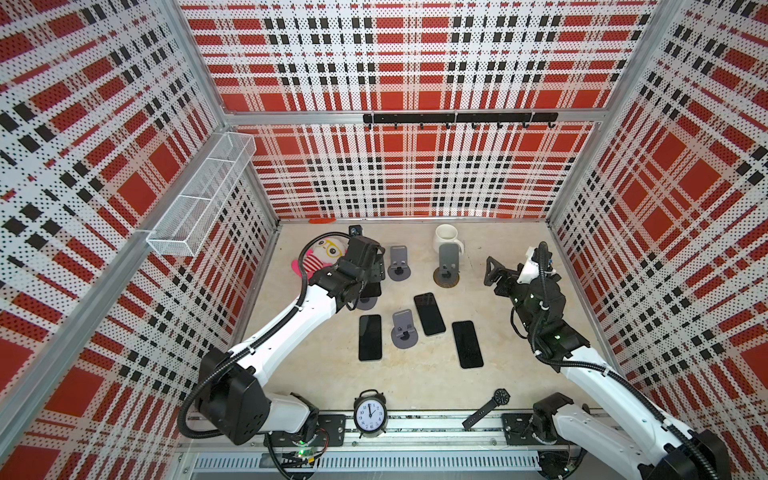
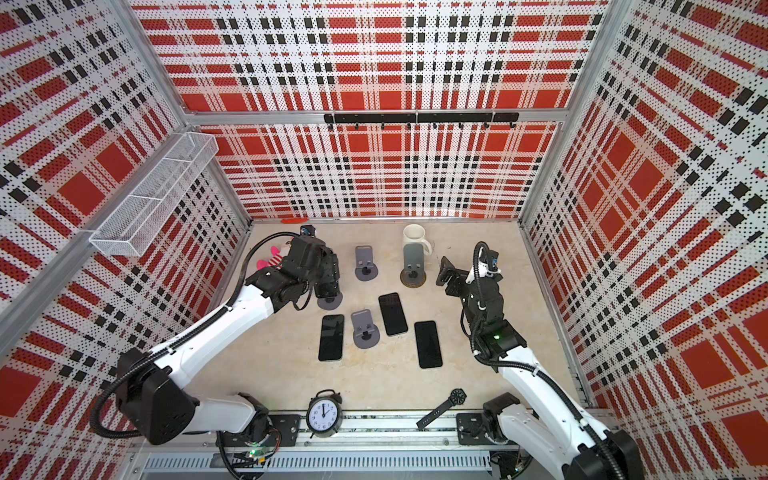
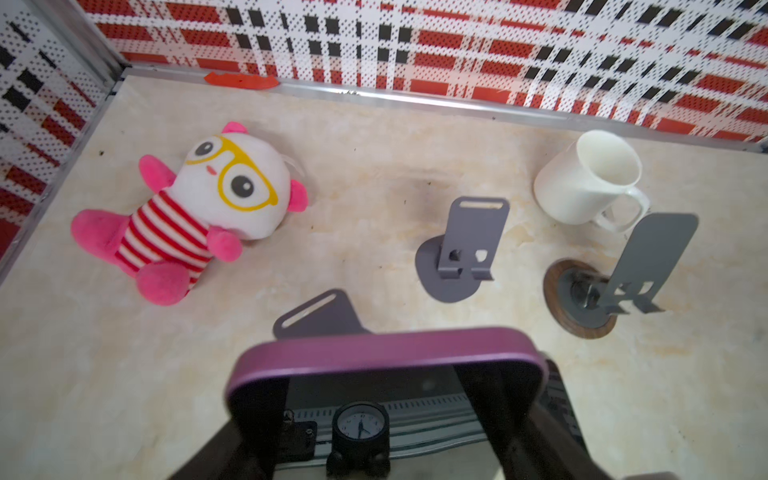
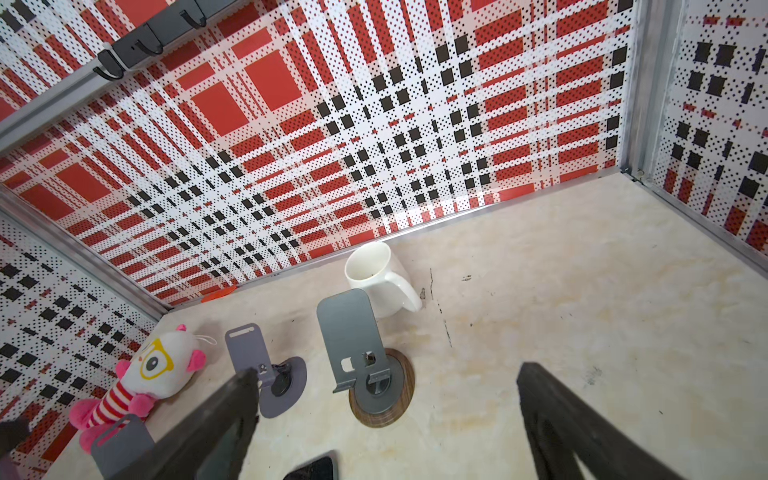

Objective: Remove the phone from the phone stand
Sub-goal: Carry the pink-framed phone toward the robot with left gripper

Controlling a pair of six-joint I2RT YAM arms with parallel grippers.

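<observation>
One-handed, gripped the purple-rimmed, dark-screened phone [image 3: 386, 345] by its side edges.
Clenched the left hand [image 3: 376, 374] on it right at the slotted grey metal phone stand [image 3: 320, 316], could not tell if touching; held the right hand [image 1: 492, 272] spread wide, empty, above the beige marbled surface [image 1: 415, 374].

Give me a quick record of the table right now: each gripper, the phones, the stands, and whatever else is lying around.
left gripper: shut on a purple-edged phone, right by the back plate of a stand
right gripper: open, empty, in the air on the right
flat phones: three, lying flat
empty stands: three, one on a wooden coaster beside the mug
other things: plush toy, alarm clock, wristwatch
phone clear of stand: cannot tell
</observation>
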